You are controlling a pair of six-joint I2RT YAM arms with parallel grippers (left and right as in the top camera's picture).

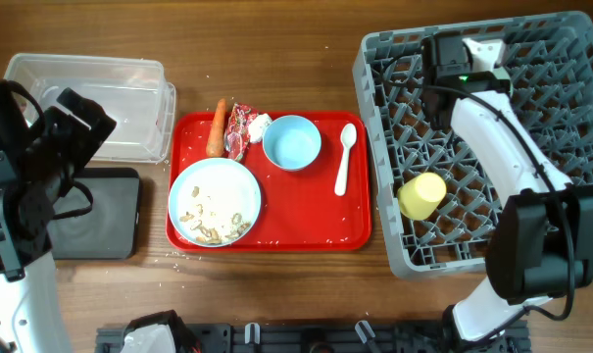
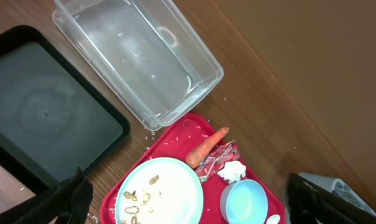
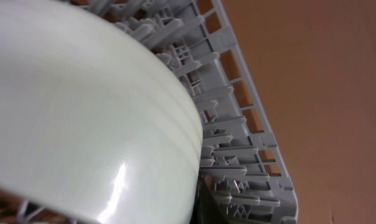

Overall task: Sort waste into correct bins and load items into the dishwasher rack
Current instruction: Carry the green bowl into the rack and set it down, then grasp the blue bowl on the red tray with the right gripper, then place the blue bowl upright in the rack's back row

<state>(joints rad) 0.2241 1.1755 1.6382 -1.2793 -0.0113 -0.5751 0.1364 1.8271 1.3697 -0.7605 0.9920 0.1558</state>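
Note:
On the red tray lie the carrot, red wrapper, tissue wad, light blue bowl, white spoon and the pale blue plate with food scraps. The yellow-green cup lies in the grey rack. My right gripper is low over the rack's back middle, shut on the pale green bowl, which fills the right wrist view. My left gripper hangs open and empty, high above the clear tub and black tray.
The left wrist view shows the clear tub, black tray, carrot, wrapper, tissue and plate. Rice-like grains are scattered on the wood near the tray's front left corner.

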